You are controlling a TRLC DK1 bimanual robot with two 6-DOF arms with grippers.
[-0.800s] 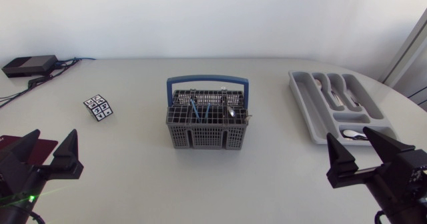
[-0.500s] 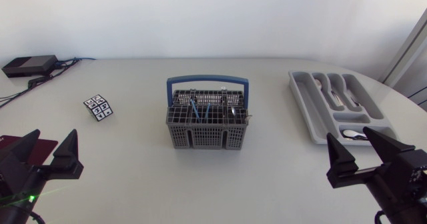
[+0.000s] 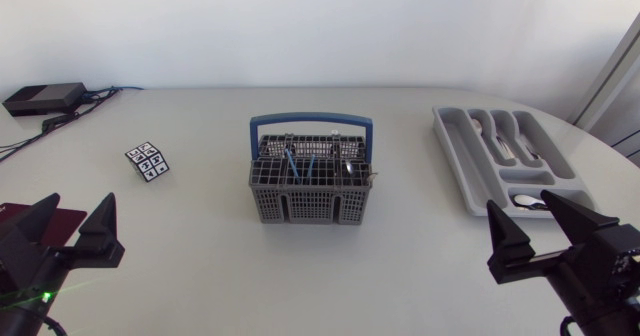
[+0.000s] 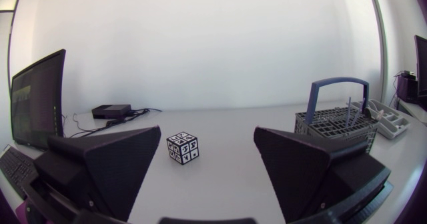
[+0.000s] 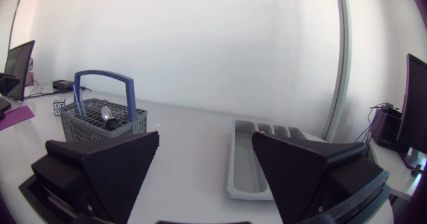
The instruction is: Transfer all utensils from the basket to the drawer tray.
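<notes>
Basket (image 3: 308, 207) between cube (image 3: 147, 161) at left and tray (image 3: 453, 154) at right

A grey mesh basket (image 3: 308, 204) with a blue handle (image 3: 311, 122) stands mid-table, utensils (image 3: 318, 166) upright inside. The grey drawer tray (image 3: 452, 156) lies well apart, holding some cutlery (image 3: 508, 141).

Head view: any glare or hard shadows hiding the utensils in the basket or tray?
Head view: soft, even light; the basket casts only a faint shadow on the table, and no glare covers the tray. Right wrist view: a spoon in the basket glints slightly but stays readable.
</notes>
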